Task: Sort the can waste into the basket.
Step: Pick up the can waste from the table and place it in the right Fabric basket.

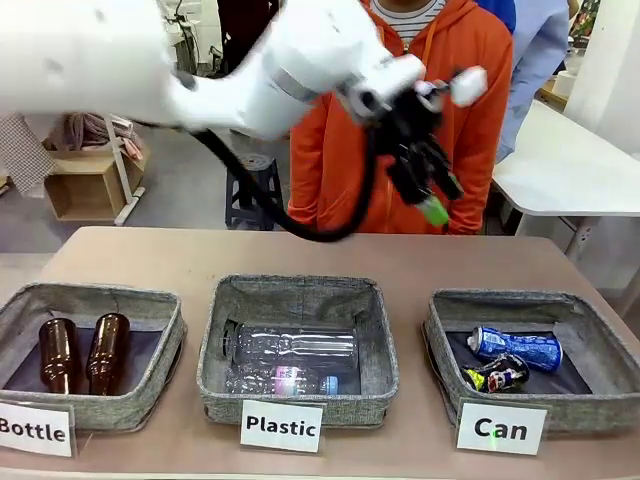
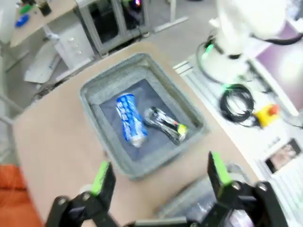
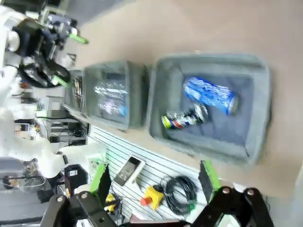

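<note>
Three baskets (image 1: 300,296) in a row below the raised left gripper (image 1: 428,185). Two crushed cans (image 1: 515,347) share the basket nearest under it, one blue, one dark. Two clear plastic bottles (image 1: 290,345) lie in the next basket along. Two brown glass bottles (image 1: 58,352) lie in the farthest one. Three white cards (image 1: 283,425) front them, one each.

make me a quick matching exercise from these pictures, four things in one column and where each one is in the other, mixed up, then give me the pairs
Things
1. blue can
2. brown glass bottles
3. clear plastic bottles
4. left claw

Places
A. basket marked "Plastic"
B. raised above the table, open and empty
C. basket marked "Can"
D. basket marked "Bottle"

Pairs: 1-C, 2-D, 3-A, 4-B
</note>
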